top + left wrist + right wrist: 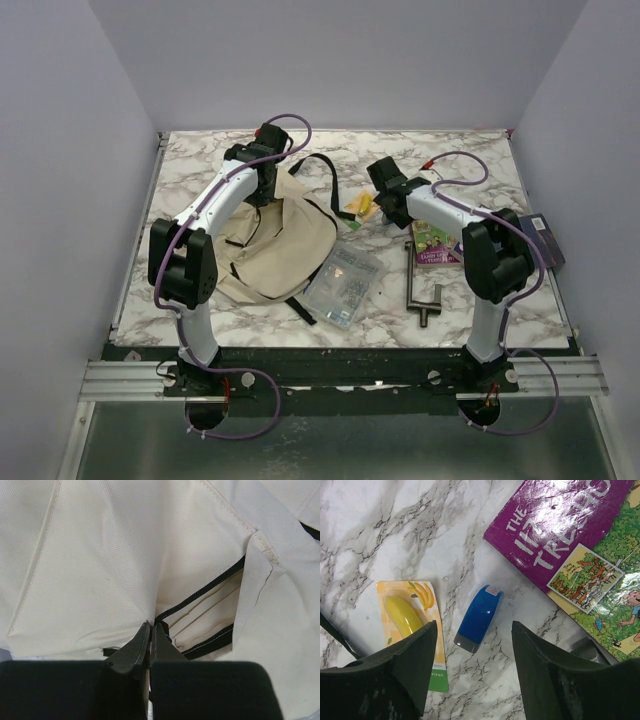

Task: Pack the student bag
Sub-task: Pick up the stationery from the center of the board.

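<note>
While left gripper (pixel 150 626) pinches the cream fabric backpack (pixel 110 555), centre the open right gripper (pixel 473 630) over that blue plastic case (pixel 478 616)

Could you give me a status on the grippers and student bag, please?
Left gripper shut on student bag by the zip. Right gripper open over small blue object, banana pack beside.

The left arm (pixel 215 205) hides part of the student bag (pixel 285 240); the purple book (pixel 560 530) is cropped.
</note>
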Robot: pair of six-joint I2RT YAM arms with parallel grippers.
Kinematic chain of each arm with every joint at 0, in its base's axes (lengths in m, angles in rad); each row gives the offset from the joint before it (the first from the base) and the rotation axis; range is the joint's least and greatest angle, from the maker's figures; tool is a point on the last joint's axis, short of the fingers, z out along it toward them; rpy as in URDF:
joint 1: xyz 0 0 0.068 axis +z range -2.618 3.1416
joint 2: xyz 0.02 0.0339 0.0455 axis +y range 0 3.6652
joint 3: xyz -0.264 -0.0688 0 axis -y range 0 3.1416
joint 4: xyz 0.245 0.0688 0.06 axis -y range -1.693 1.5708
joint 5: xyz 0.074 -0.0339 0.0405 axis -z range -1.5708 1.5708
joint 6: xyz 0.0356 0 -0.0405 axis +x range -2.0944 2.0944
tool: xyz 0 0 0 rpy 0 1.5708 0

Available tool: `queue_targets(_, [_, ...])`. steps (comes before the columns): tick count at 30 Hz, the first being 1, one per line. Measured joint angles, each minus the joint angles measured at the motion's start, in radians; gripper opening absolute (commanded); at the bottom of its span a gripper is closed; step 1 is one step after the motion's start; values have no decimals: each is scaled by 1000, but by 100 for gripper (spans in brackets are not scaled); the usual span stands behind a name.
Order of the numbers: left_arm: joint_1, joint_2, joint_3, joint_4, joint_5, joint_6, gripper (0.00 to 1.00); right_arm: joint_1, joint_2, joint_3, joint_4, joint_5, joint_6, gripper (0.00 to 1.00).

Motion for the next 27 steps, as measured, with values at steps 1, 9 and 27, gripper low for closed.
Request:
queue_targets(1, [0, 0, 0, 0, 0, 0, 0, -1, 2, 0, 2, -1, 2, 62])
queue_targets(9, [0, 0, 0, 0, 2, 0, 0, -11, 32, -3, 17, -11, 22, 35])
queue_targets(27, [0, 0, 0, -1, 12, 0, 0, -14, -116, -254, 388, -318, -238, 0])
